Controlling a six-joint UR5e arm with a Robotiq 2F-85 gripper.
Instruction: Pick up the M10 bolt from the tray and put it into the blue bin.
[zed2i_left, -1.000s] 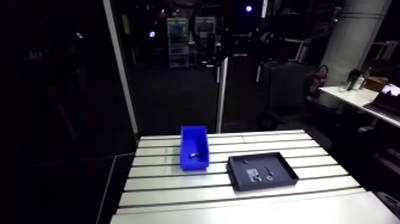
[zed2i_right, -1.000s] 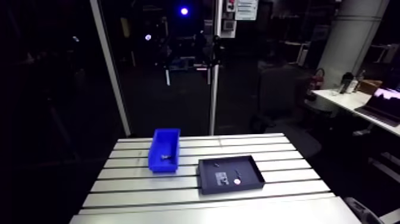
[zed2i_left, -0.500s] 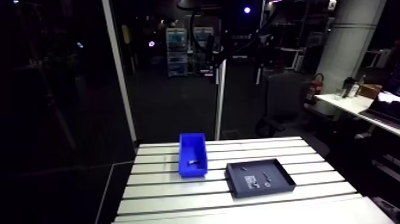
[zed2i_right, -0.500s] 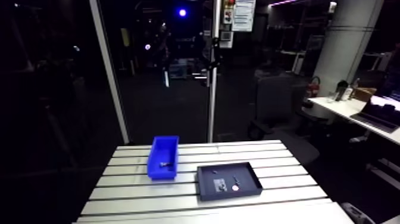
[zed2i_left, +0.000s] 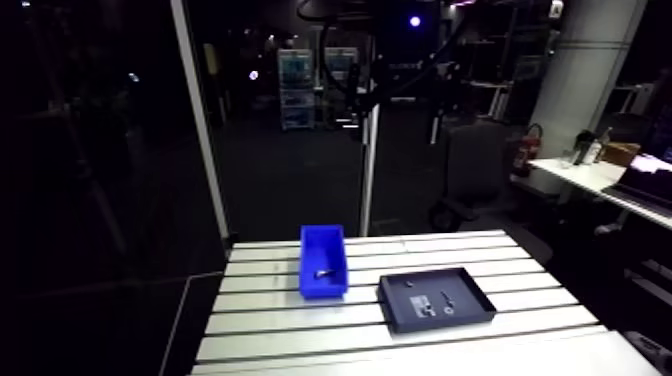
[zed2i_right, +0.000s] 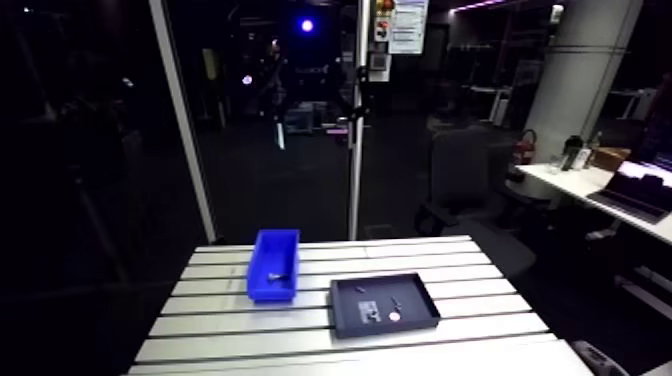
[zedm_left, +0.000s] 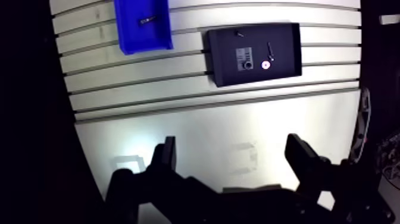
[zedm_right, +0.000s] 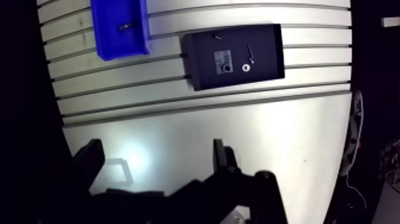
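The blue bin (zed2i_left: 322, 262) stands on the slotted table, left of the black tray (zed2i_left: 470, 300). A small dark bolt (zedm_left: 147, 19) lies inside the bin (zedm_left: 128, 30). On the tray floor (zedm_left: 286, 42) I see a slim dark bolt (zedm_left: 269, 49), a bright washer (zedm_left: 266, 62), a small screw (zedm_left: 238, 33) and a pale labelled plate (zedm_left: 244, 59). In the wrist view my gripper (zedm_left: 232, 145) hangs high above the bare front strip of the table, open, with nothing between its fingers (zedm_left: 168, 149). Bin and tray lie far ahead of it.
The table (zed2i_left: 400, 335) has long slots running across it and a smooth pale strip at the front. Its left side drops off into darkness. A white upright post (zed2i_left: 205, 120) stands behind the back-left corner, and a slimmer pole (zed2i_left: 371, 170) behind the middle.
The arm view pulled back and rose a little from the earliest frames, then held nearly still. Bin, tray and their contents keep their places on the table.
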